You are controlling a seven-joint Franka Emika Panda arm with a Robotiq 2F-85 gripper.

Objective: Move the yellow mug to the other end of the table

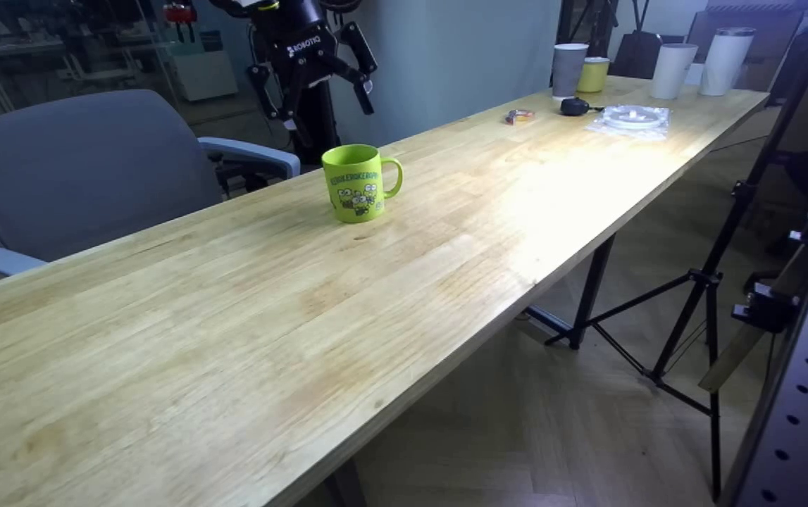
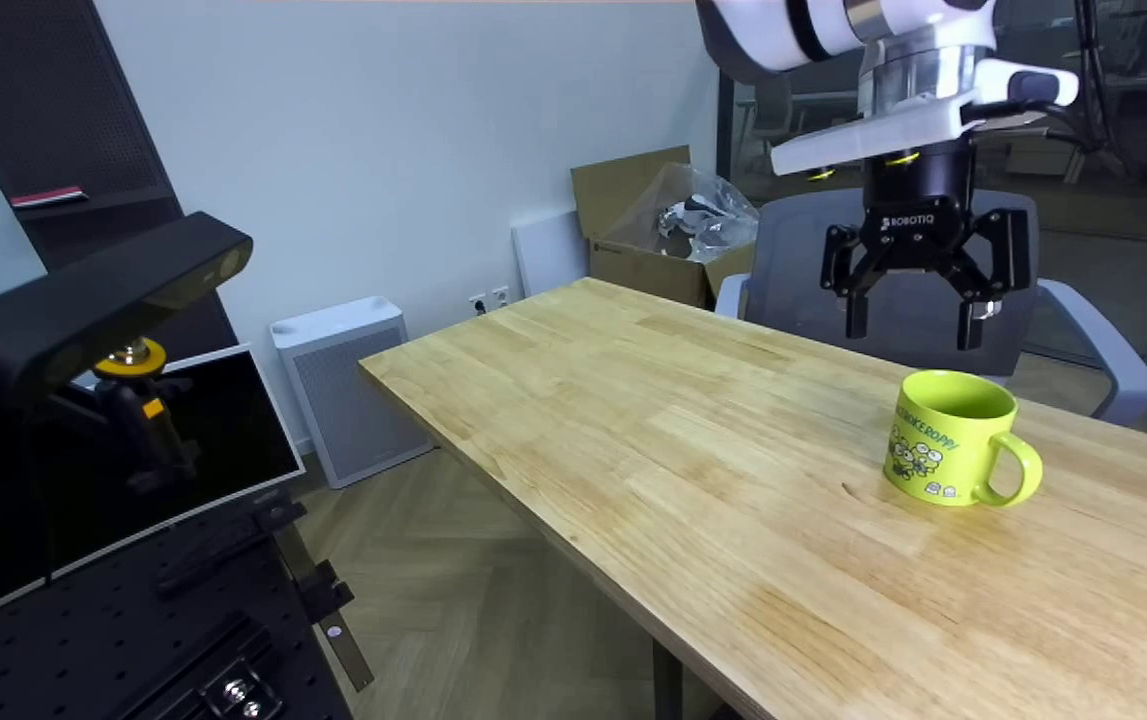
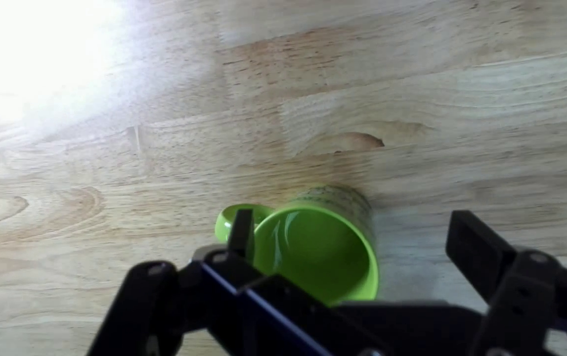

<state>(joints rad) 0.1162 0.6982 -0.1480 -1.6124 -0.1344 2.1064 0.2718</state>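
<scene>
The yellow mug, lime green with a loop handle and a dark cartoon print, stands upright on the wooden table. It shows in both exterior views and in the wrist view. The table also shows in an exterior view and in the wrist view. My gripper is open and empty, pointing down above the mug with a gap, as an exterior view shows. In the wrist view the gripper has its left finger over the mug's handle side; its body hides the mug's near rim.
At one table end stand a grey cup, a pale yellow cup and two white containers. Near them lie a black object, a plastic-wrapped white item and a small orange item. A chair stands against the table edge.
</scene>
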